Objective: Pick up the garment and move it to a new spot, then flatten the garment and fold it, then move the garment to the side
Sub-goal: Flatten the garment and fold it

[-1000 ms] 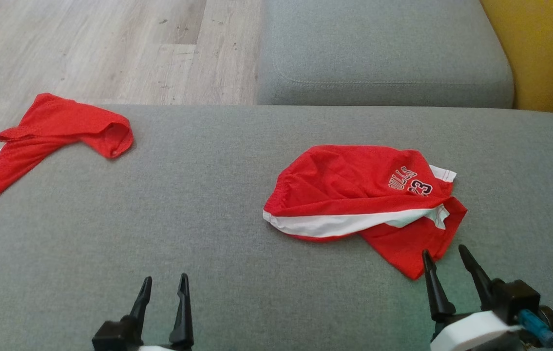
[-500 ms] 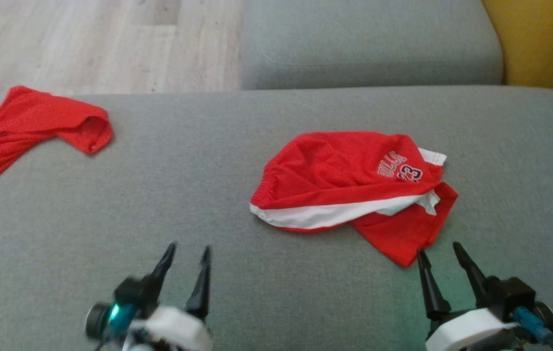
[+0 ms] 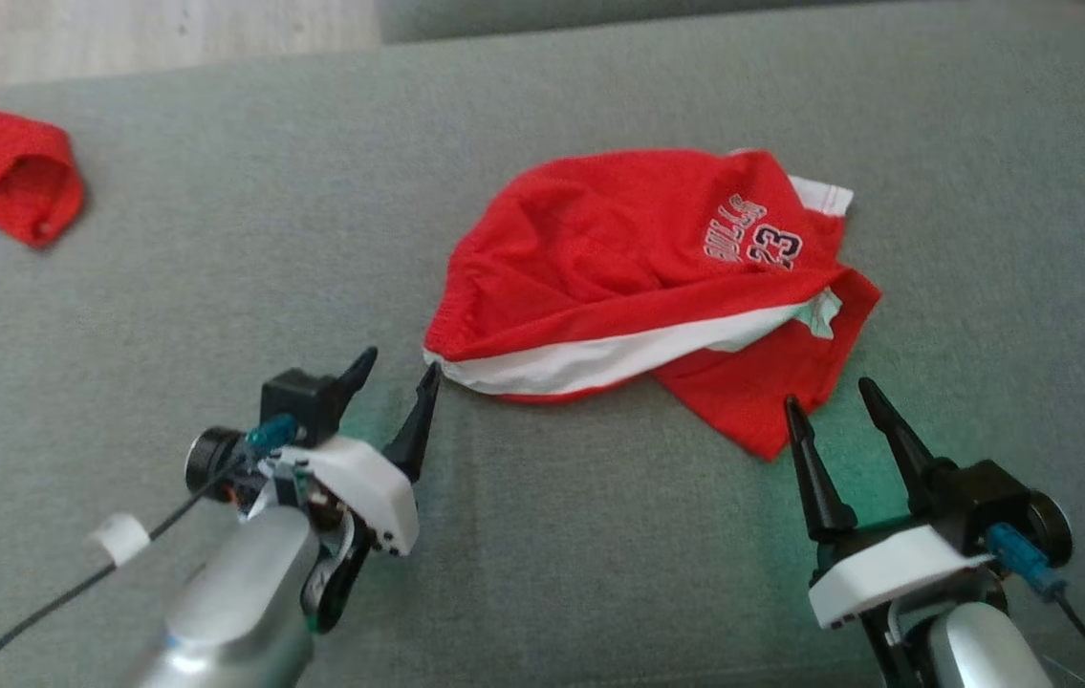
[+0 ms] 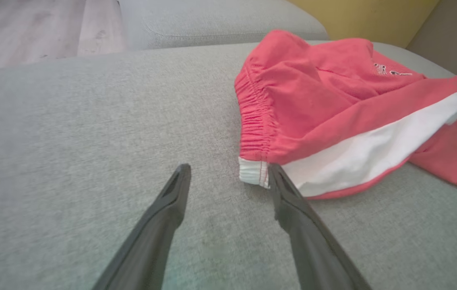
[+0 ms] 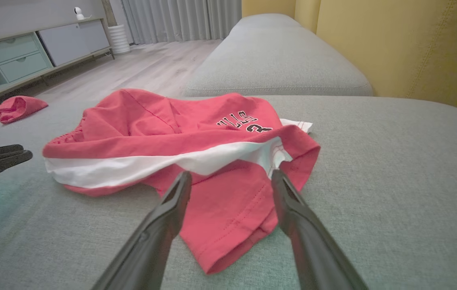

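Observation:
The garment point(image 3: 618, 258) is a pair of red shorts with a white side stripe and a "BULLS 23" print, lying crumpled on the grey sofa cushion point(image 3: 217, 268). My left gripper point(image 3: 401, 363) is open at the shorts' left end. In the left wrist view, the white waistband corner point(image 4: 254, 173) lies just inside the right finger of the left gripper point(image 4: 228, 168). My right gripper point(image 3: 829, 394) is open at the shorts' lower right. In the right wrist view, the right gripper point(image 5: 231, 174) straddles the red leg hem point(image 5: 232, 225) from above. Neither holds anything.
A second red garment point(image 3: 2, 172) lies at the cushion's far left edge. Wood floor point(image 3: 121, 38) shows beyond it. Another grey cushion point(image 5: 276, 60) sits behind, with a yellow sofa backrest on the right and a low cabinet point(image 5: 31, 52) across the room.
The head camera has tilted down and closer. My left arm has reached forward and right to the waistband corner. The right gripper sits nearer the leg hem. Both stay open.

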